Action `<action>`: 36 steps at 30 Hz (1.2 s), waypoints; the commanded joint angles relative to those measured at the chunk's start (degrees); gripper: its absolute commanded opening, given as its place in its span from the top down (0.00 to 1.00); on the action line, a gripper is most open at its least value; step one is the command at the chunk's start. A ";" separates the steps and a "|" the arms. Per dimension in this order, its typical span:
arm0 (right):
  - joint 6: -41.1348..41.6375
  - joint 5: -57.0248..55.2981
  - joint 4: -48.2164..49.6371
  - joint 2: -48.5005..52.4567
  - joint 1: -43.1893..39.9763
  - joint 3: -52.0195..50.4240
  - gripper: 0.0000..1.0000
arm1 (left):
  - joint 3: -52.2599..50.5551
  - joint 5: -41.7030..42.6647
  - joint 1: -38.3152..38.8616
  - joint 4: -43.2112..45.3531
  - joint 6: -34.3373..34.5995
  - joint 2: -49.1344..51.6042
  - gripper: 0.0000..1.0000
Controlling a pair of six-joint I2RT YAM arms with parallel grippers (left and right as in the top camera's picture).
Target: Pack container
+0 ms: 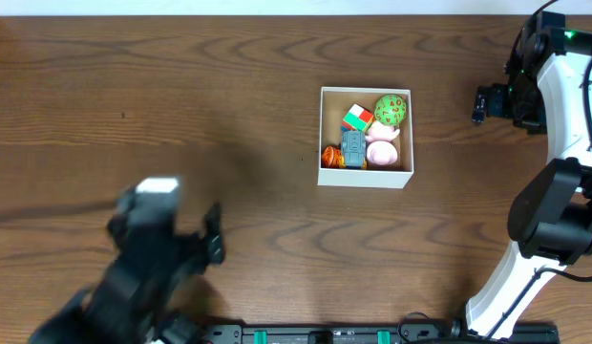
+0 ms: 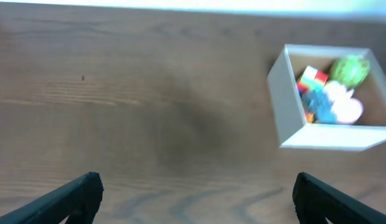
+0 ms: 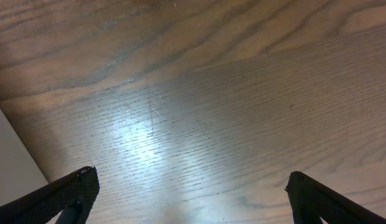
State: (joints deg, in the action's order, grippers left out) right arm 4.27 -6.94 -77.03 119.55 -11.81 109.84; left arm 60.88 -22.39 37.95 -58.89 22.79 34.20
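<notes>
Two empty, wide-open claws, left claw [image 2: 196, 186] and right claw [image 3: 192, 177], both apart from the toy-filled container [image 1: 365, 178].

Wood-grain table [image 1: 181, 86]; black rail [image 1: 325, 335] along near edge; dark speck [image 1: 123, 116] left.

You have the container [image 1: 365, 178] standing on the table [image 1: 162, 96], right of centre. In it, the ball [image 1: 391, 110] sits in the far right corner, with the cube [image 1: 357, 118] just left of it. Nearer the robot, the blocky toy [image 1: 353, 149] lies beside the rounded figure [image 1: 382, 151] on its right, and 1 small toy [image 1: 330, 156] fills the near left corner. The right gripper [image 1: 480, 103] is off to the container's right, apart from it. The left gripper [image 1: 214, 245] is well apart at the near left.
</notes>
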 commanded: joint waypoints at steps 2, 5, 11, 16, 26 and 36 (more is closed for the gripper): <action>-0.50 0.07 -0.09 -0.37 -0.17 -0.13 0.01 | -6.01 -1.20 -0.22 0.87 8.70 -9.07 0.02; -0.50 0.07 -0.07 -0.37 -0.17 -0.13 0.01 | -9.01 -1.20 -0.22 0.85 11.74 -12.55 0.02; -0.50 0.07 -0.07 -0.37 -0.17 -0.13 0.01 | -9.90 -1.16 -0.22 -2.56 11.82 -12.98 0.02; -0.50 0.07 -0.07 -0.37 -0.17 -0.13 0.01 | -9.90 2.54 -0.22 -4.28 11.85 -12.98 0.02; -0.50 0.07 -0.07 -0.37 -0.17 -0.13 0.01 | -15.47 2.43 -0.22 -1.27 6.49 -12.96 0.02; -0.50 0.07 -0.07 -0.37 -0.17 -0.13 0.01 | -36.11 16.55 -2.14 34.40 -20.11 -13.33 0.02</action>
State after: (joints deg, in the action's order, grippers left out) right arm 4.27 -6.94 -77.06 119.55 -11.81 109.82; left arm 27.83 -13.69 37.12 -29.45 16.25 21.43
